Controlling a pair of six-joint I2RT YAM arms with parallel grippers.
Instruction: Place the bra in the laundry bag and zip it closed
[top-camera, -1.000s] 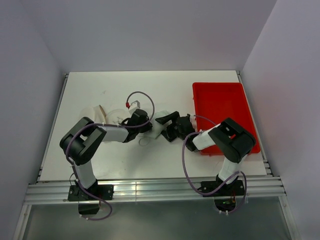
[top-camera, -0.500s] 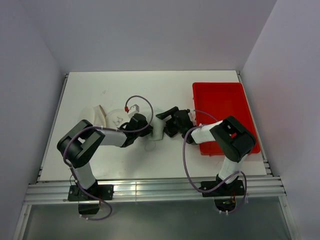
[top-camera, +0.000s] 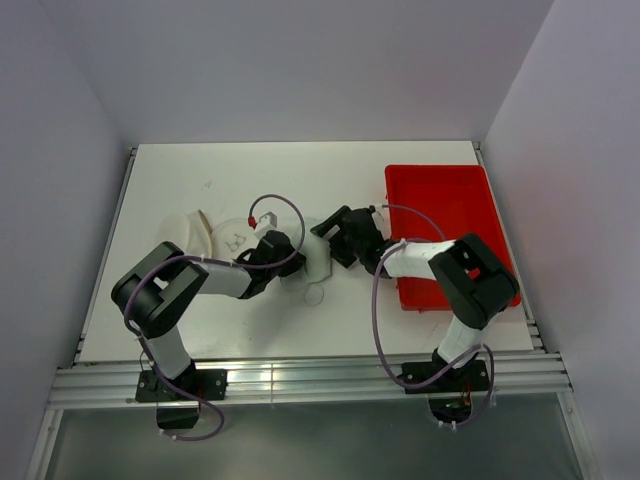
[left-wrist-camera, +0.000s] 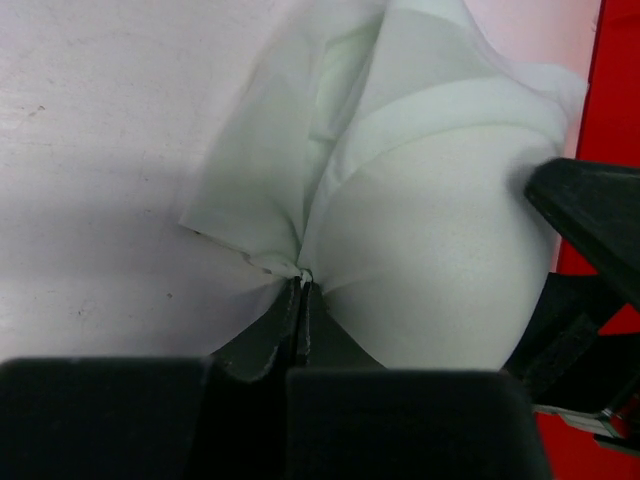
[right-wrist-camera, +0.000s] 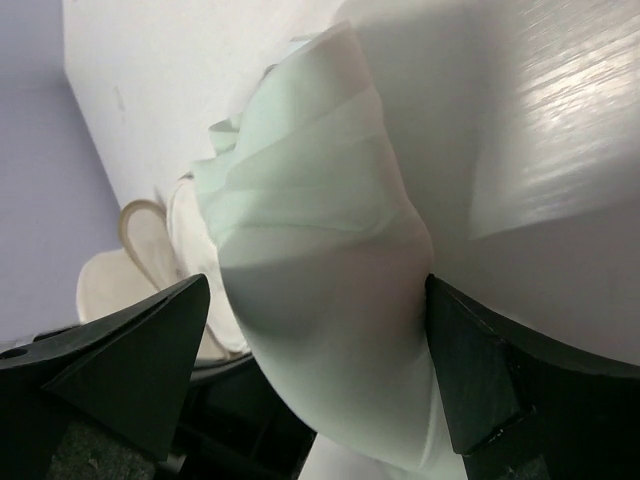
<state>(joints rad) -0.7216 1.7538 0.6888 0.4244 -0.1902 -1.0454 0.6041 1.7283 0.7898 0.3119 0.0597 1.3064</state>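
Note:
The white bra (top-camera: 316, 263) lies bunched on the table between my two grippers, with a thin strap loop (top-camera: 313, 296) trailing toward the near side. My left gripper (top-camera: 292, 262) is shut on the bra's fabric edge (left-wrist-camera: 300, 272), next to a rounded cup (left-wrist-camera: 430, 260). My right gripper (top-camera: 336, 241) is open, and its fingers (right-wrist-camera: 480, 370) straddle a cup of the bra (right-wrist-camera: 310, 230). The cream laundry bag (top-camera: 212, 235) lies left of the left gripper, its printed face up. It also shows in the right wrist view (right-wrist-camera: 105, 285).
The red plastic tray (top-camera: 437, 168) stands at the right, close behind the right arm's wrist; its edge shows in the left wrist view (left-wrist-camera: 618, 90). White walls enclose the table on three sides.
My right gripper has moved slightly toward the far side. My left gripper has shifted slightly toward the near side.

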